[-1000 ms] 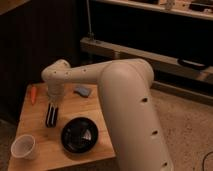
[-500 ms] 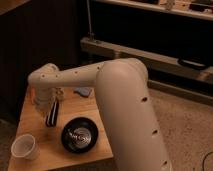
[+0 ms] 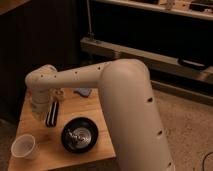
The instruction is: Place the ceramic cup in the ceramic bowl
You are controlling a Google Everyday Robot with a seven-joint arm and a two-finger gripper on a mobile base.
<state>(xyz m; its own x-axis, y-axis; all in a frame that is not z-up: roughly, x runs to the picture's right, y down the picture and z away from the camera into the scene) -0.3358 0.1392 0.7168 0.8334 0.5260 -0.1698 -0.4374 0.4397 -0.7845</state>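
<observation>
The white ceramic cup (image 3: 24, 147) stands upright at the front left corner of the wooden table (image 3: 95, 112). The glossy black ceramic bowl (image 3: 79, 136) sits to its right near the front edge, with a shiny silvery object in it. My gripper (image 3: 51, 114) hangs pale and pointing down over the left middle of the table, behind the cup and to the left of the bowl. It touches neither and holds nothing I can see. My large white arm (image 3: 120, 95) reaches in from the right.
A small pale bottle-like figure (image 3: 60, 93) and a blue object (image 3: 82, 92) sit at the table's back edge. A dark shelf unit (image 3: 150, 55) stands behind. Speckled floor (image 3: 190, 130) lies to the right.
The arm's wrist has swung left, and it now covers the orange object at the table's back left. The cup and the bowl have not moved.
</observation>
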